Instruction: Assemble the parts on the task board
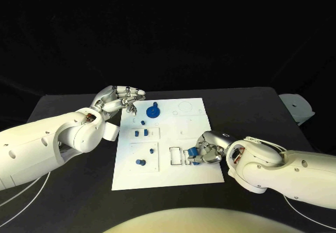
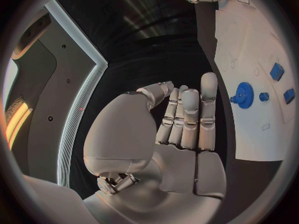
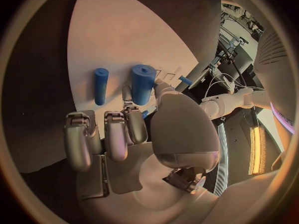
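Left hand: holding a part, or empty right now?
Empty. The left hand hovers off the task board edge beside the blue gear, fingers straight and together, nothing between them.

Both arms are clad in smooth, glossy white shells with rounded, bulbous segments. At each wrist a gap between the shells shows copper-coloured windings and dark inner parts. The left robot hand (image 1: 119, 99) is silver-grey metal, its fingers built of short segmented links with pale, rounded tips and a broad smooth palm cover. The right robot hand (image 1: 204, 151) has the same silver build, with a small dark ring marking on its silver wrist housing. Thin white cables trail beneath both arms.
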Motion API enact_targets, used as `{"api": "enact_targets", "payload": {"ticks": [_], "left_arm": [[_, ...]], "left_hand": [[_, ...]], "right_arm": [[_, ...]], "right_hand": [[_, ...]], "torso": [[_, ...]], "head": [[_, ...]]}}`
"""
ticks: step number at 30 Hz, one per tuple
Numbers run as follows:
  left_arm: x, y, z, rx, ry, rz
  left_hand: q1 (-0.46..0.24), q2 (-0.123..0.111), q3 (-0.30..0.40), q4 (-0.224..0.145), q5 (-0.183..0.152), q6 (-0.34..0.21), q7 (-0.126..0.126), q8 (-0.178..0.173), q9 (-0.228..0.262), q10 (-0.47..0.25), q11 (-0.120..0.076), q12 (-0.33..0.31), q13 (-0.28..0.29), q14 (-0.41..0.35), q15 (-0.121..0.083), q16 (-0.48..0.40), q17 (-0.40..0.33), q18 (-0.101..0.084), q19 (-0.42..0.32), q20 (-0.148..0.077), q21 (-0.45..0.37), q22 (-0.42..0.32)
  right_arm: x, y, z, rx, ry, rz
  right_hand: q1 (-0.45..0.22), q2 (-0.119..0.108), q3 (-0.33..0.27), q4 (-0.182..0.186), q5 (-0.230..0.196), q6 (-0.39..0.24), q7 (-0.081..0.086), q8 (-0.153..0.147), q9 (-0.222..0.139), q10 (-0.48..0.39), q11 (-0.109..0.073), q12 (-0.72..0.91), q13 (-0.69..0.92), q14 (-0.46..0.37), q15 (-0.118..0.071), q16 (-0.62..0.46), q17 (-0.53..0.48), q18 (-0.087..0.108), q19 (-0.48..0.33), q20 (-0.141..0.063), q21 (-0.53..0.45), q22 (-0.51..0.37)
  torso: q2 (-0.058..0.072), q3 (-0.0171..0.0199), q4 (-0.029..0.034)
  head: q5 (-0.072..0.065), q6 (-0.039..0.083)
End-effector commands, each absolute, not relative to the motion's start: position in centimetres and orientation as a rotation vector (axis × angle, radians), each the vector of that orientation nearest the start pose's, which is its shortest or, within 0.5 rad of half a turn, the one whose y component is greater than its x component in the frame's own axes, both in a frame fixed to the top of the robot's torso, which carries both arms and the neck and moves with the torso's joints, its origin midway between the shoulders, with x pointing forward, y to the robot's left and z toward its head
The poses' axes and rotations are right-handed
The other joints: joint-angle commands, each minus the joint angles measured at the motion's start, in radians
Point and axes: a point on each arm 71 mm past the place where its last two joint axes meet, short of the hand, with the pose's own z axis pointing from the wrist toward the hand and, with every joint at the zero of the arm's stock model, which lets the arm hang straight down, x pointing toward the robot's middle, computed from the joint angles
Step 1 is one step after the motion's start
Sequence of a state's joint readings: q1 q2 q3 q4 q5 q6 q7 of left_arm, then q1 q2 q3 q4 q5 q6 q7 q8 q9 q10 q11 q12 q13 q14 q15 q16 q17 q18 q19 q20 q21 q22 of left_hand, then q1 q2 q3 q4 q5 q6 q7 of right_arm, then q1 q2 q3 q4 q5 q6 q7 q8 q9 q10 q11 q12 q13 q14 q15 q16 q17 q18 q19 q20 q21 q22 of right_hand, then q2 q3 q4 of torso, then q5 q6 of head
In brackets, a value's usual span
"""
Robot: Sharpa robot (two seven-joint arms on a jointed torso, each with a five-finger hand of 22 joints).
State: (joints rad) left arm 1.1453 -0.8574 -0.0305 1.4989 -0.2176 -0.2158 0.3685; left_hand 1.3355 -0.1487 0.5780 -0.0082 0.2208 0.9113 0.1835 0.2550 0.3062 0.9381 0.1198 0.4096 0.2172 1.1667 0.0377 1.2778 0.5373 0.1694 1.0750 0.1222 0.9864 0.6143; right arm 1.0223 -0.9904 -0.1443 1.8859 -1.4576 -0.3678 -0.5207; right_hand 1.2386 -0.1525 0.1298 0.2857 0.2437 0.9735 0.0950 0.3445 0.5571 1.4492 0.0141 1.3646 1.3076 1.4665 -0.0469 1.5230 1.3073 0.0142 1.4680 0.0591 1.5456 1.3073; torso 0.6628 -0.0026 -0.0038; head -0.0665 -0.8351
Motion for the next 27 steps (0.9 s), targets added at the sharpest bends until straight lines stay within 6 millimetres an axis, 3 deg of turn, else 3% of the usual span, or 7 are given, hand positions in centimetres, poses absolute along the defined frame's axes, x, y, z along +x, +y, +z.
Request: {"api": "enact_targets", "payload": {"ticks": [1, 6, 13, 27], "left_arm": [[48.0, 21.2, -20.0, -0.906, 1.565, -1.550], [48.0, 21.2, -20.0, -0.907, 1.564, -1.549], [48.0, 21.1, -20.0, -0.913, 1.570, -1.558], [48.0, 21.0, -20.0, -0.914, 1.570, -1.563]], "left_hand": [[-0.011, -0.001, 0.001, 0.009, 0.003, -0.008, -0.001, 0.005, 0.002, -0.004, 0.000, 0.004, -0.002, -0.005, 0.003, 0.004, 0.000, 0.016, -0.001, 0.006, -0.006, -0.002], [-0.011, -0.001, 0.001, 0.009, 0.003, -0.008, -0.001, 0.005, 0.002, -0.004, 0.000, 0.004, -0.002, -0.005, 0.003, 0.004, 0.000, 0.016, -0.001, 0.006, -0.006, -0.002], [-0.012, 0.001, 0.001, 0.011, 0.003, -0.008, -0.002, 0.006, 0.002, -0.005, 0.000, 0.004, -0.002, -0.006, 0.003, 0.003, -0.003, 0.016, -0.001, 0.006, -0.006, -0.002], [-0.012, 0.001, 0.001, 0.011, 0.004, -0.008, -0.002, 0.006, 0.002, -0.006, 0.000, 0.004, -0.002, -0.006, 0.003, 0.004, -0.002, 0.016, -0.001, 0.006, -0.007, -0.002]], "right_arm": [[35.8, -19.3, -27.0, 0.130, 2.008, 0.499], [35.5, -19.7, -26.5, 0.259, 1.985, 0.541], [34.9, -19.2, -25.5, 0.389, 1.984, 0.624], [34.9, -16.8, -25.5, 0.322, 2.049, 0.679]], "right_hand": [[0.058, 0.034, 0.034, -0.006, 0.007, 0.018, -0.014, 0.012, 0.006, 0.008, -0.009, 0.006, 0.107, 0.084, -0.013, 0.008, 0.160, -0.011, 0.099, -0.010, 0.012, 0.260], [0.073, 0.042, 0.058, 0.000, 0.045, 0.028, -0.019, 0.016, 0.010, 0.012, -0.014, 0.010, 0.111, 0.085, -0.017, 0.011, 0.167, -0.014, 0.102, -0.015, 0.022, 0.263], [0.056, 0.048, 0.066, 0.005, 0.045, 0.038, -0.023, 0.022, 0.015, 0.012, -0.017, 0.004, 0.107, 0.086, -0.020, 0.013, 0.171, -0.014, 0.103, -0.017, 0.025, 0.263], [0.003, 0.049, 0.067, 0.007, 0.034, 0.061, -0.033, 0.043, 0.029, 0.020, -0.026, 0.011, 0.114, 0.086, -0.027, 0.013, 0.173, -0.014, 0.103, -0.024, 0.025, 0.263]], "torso": [[0.001, 0.0001, 0.0007], [0.001, 0.0006, -0.0008], [0.002, -0.0008, -0.0002], [0.001, -0.0002, 0.0017]], "head": [[0.000, 0.000], [0.003, 0.001], [0.003, 0.002], [0.009, 0.000]]}}
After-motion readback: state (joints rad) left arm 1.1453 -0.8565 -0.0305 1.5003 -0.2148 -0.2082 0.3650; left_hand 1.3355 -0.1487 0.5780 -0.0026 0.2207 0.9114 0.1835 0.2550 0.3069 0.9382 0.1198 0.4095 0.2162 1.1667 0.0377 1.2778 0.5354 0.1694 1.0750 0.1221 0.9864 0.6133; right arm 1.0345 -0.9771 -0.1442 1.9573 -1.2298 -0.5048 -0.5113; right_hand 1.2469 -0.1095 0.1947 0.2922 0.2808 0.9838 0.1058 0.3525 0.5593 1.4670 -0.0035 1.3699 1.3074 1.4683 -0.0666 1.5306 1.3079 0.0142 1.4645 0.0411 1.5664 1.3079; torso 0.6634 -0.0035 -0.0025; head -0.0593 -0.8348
